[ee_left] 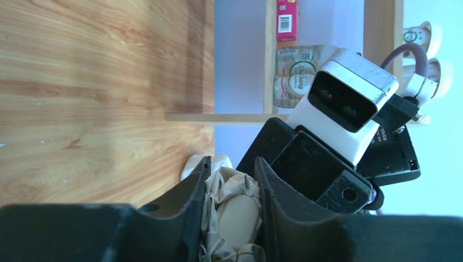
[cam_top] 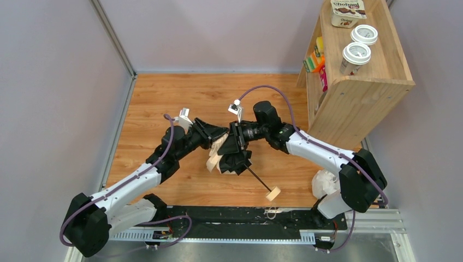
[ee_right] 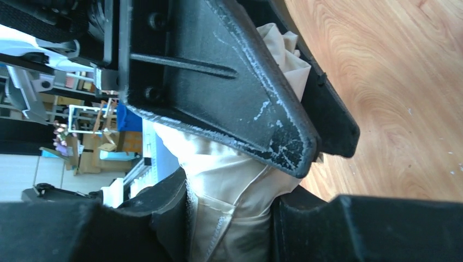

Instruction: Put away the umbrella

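Here, the left tool and right tool each clench the umbrella — on its cream canopy.

**Umbrella**, one item. Canopy: pale cream fabric, collapsed and bunched, at the centre of the top view. Shaft: thin and dark, slanting from the bunched cloth toward the lower right. Handle: small light wooden knob on the shaft's lower-right end, just below frame centre. Left wrist view: crumpled folds at lower centre, pressed between the left fingers. Right wrist view: smoother cloth with a stitched seam at lower centre, pinched between the right fingers.
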`<state>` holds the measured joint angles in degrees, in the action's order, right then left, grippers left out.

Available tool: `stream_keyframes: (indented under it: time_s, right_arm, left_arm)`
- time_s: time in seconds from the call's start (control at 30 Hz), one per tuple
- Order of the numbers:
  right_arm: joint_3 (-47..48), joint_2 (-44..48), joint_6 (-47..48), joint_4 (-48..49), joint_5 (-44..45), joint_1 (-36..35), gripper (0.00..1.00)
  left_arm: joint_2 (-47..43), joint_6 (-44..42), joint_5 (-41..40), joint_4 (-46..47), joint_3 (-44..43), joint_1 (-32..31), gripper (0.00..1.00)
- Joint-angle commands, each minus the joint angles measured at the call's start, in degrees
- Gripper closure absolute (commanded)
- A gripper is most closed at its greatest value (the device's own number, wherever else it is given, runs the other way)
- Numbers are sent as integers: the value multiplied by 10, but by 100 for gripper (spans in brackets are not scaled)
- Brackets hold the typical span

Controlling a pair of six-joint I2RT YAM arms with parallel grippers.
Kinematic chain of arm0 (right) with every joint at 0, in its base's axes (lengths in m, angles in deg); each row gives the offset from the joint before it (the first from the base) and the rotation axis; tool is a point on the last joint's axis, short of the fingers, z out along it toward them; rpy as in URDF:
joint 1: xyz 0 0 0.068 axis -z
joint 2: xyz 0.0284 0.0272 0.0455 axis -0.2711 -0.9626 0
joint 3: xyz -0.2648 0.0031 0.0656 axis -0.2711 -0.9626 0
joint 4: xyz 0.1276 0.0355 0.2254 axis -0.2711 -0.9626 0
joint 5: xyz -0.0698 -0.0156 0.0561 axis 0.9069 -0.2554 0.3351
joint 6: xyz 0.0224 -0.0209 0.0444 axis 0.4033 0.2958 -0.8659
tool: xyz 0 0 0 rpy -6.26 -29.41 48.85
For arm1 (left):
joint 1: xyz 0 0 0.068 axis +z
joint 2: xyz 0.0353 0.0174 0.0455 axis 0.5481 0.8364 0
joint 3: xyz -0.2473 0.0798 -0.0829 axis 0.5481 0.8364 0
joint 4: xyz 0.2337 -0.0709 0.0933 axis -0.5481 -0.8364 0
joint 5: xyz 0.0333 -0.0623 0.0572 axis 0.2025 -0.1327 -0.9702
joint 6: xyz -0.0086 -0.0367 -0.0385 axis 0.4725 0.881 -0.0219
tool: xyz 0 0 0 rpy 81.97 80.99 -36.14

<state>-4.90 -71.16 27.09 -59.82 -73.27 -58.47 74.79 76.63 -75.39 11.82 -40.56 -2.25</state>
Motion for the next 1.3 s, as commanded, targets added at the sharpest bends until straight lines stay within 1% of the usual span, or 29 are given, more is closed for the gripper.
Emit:
stream_keyframes:
  time_s: [0.0,0.03,0.07,0.1,0.17,0.2,0.33,0.4,0.43,0.53,0.63,0.7,0.8,0.83,0.9,0.97,1.1,1.2,1.27]
  right_arm:
    - [38,8,-33,57,-46,-12,100]
    - [44,11,-21,27,-28,-12,100]
    - [50,14,-2,1,-6,-13,94]
    - [55,20,14,-46,23,-15,86]
    - [47,42,23,-68,65,-16,66]
    - [38,56,23,-70,79,-16,51]
    - [31,100,37,-97,117,-18,27]
    - [40,114,46,-115,140,-20,19]
    - [46,119,54,-127,148,-19,17]
    - [83,121,76,-177,181,-21,11]
    - [127,121,95,-228,206,-21,4]
    - [153,121,96,-242,218,-21,0]
    - [194,112,114,-263,229,-21,0]
    - [209,108,120,-272,233,-21,0]
    - [260,95,139,-308,241,-21,0]
    - [311,85,152,-349,261,-21,0]
    - [401,73,139,-396,311,-20,0]
    - [438,73,107,-422,391,-16,0]
    - [459,74,90,-434,421,-3,0]
  left_arm:
    - [5,-5,19,69,-22,-6,95]
    - [3,-6,8,71,-23,-7,100]
    - [-3,-9,1,77,-22,-6,100]
    - [-6,-9,-15,81,-21,-6,100]
    - [-17,-10,-37,101,-14,-6,100]
    - [-23,-10,-46,115,-7,-6,100]
    - [-26,-26,-85,179,9,-6,100]
    - [-21,-37,-93,205,10,-6,100]
    - [-20,-41,-108,216,14,-6,100]
    - [-10,-74,-141,309,27,-6,100]
    - [-5,-127,-148,356,26,-5,100]
    - [3,-165,-142,393,24,3,100]
    - [24,-173,-129,481,24,16,100]
    - [34,-171,-129,493,23,20,100]
    - [48,-168,-124,554,20,30,100]
    - [62,-160,-116,586,9,44,100]
    - [77,-162,-102,606,-25,64,100]
    - [78,-169,-98,611,-55,81,100]
    - [78,-168,-83,611,-71,93,100]
